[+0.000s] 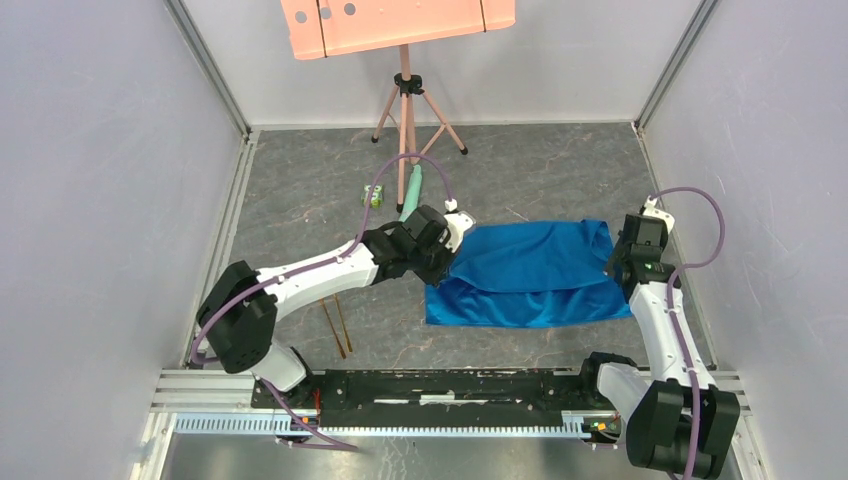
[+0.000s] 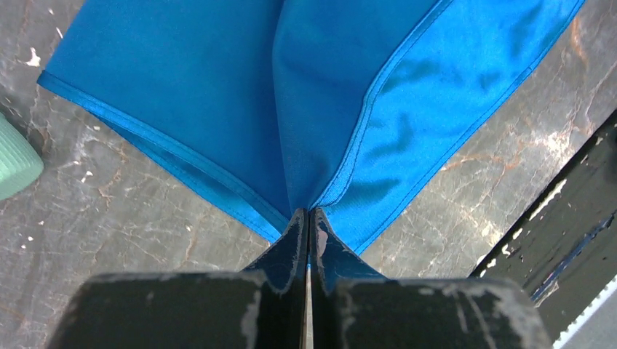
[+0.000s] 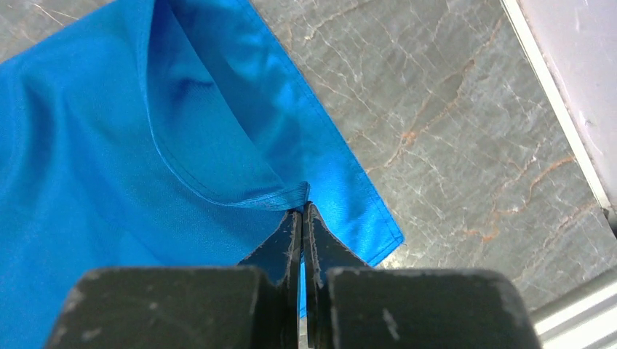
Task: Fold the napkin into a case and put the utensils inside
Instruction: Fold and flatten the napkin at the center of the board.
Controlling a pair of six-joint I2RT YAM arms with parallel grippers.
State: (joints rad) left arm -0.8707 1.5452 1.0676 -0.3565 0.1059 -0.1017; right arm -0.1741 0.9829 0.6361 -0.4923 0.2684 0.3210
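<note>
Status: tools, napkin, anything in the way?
Left tool shut on napkin edge; right tool same, opposite edge. Napkin part-folded. Utensils lie apart; nothing in the way.

The table (image 1: 300, 200) is a grey marble-look slab with rusty veins and some white flecks. The big blue napkin (image 1: 530, 275) takes up the centre-right, doubled over itself: rumpled top layer, with a flatter strip showing along the near edge. Lower left of centre, the two thin gold utensils (image 1: 336, 325) lie side by side, slightly angled; they're too small to tell fork from spoon. Upper middle has a pale green tube (image 1: 412, 190) with a little green toy (image 1: 374, 196) just left of it. A pink tripod (image 1: 405, 100) stands behind those.
</note>
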